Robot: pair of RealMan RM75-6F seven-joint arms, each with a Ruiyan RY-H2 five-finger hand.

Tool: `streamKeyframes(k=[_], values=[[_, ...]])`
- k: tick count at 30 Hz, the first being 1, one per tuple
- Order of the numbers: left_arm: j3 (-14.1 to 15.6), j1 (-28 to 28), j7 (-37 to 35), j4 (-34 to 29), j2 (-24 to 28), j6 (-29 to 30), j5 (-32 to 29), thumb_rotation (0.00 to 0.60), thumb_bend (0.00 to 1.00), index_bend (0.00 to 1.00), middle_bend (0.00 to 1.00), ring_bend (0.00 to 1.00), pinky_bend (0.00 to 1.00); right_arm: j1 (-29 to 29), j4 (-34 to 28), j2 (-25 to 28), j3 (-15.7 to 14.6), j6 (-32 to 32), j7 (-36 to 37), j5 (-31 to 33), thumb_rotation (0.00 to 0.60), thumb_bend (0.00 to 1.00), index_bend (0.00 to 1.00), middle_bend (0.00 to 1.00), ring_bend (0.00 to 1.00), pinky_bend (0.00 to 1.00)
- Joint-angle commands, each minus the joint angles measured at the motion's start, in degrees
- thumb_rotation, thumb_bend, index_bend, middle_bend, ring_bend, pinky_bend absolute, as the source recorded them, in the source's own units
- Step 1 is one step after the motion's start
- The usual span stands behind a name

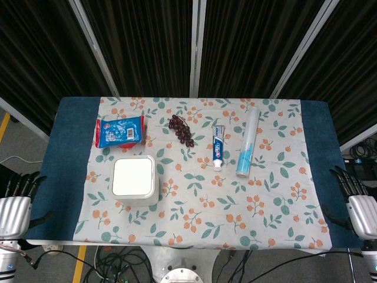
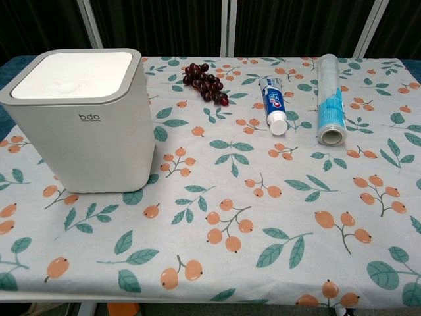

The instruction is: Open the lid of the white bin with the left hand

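The left hand (image 1: 16, 206) hangs off the tabletop's (image 1: 65, 177) left edge, well apart from the white bin (image 1: 135, 180); its dark fingers (image 1: 23, 183) are spread apart and hold nothing. It shows only in the head view.

Counted on the floral cloth (image 1: 235, 206): one blue snack packet (image 1: 120, 131), one white bin, one bunch of dark grapes (image 1: 182, 130), one toothpaste tube (image 1: 217, 147) and one clear roll (image 1: 247, 141).

Taking the bin as the mark: it stands in the left half of the cloth, its lid (image 1: 134, 175) flat and closed. The snack packet lies just behind it, near but not touching. The grapes lie behind it and to its right. The toothpaste tube lies further right, cap end toward the front. The roll lies beyond the tube, farthest from the bin, its open end toward the front.

In the chest view the bin (image 2: 82, 125) stands upright at the near left, with bare cloth (image 2: 263, 230) to its right and in front. Bare blue tabletop lies between the bin and the left hand. The front half of the cloth right of the bin carries nothing.

The right hand (image 1: 359, 206) hangs off the right edge, farthest from the bin, fingers (image 1: 347, 180) spread and holding nothing.
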Motion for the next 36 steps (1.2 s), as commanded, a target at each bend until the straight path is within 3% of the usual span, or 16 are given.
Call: streamKeyframes(k=[1,12,21,27,36], values=[[0.3,0.2,-0.2,-0.1,-0.1,0.0,0.0,0.600,0.09,0.17,0.11,0.10,0.00,0.0,-0.1,0.1,-0.2,-0.1,0.1,-0.2,0.600,0.27,0.00,0.00,0.00,0.00],[0.4,-2.1,-2.4,-1.6,2.6,-1.6,4.1,0.600,0.09,0.17,0.11,0.10,0.00,0.4,0.5,-0.4,-0.7,-1.2,0.5,-0.9,0.600,0.27,0.00,0.00,0.00,0.00],[-1.0,-14.2,-15.2,-0.5,5.3,-10.4,15.3,0.600,0.09,0.17,0.11,0.10,0.00,1.9,-0.6,-0.6,-1.1,-4.2,-0.9,-1.1,0.600,0.27,0.00,0.00,0.00,0.00],[-0.8,-20.1,-14.8,-1.7,5.5,-16.3,18.8,0.600,0.09,0.18,0.11,0.10,0.00,2.3,-1.2,-0.6,-1.3,-5.6,-1.6,-0.2,0.600,0.27,0.00,0.00,0.00,0.00],[1.7,-22.3,-11.1,-4.3,5.8,-21.7,17.9,0.600,0.09,0.20,0.14,0.10,0.00,2.3,-1.2,-0.6,-1.4,-5.9,-1.7,0.3,0.600,0.27,0.00,0.00,0.00,0.00]])
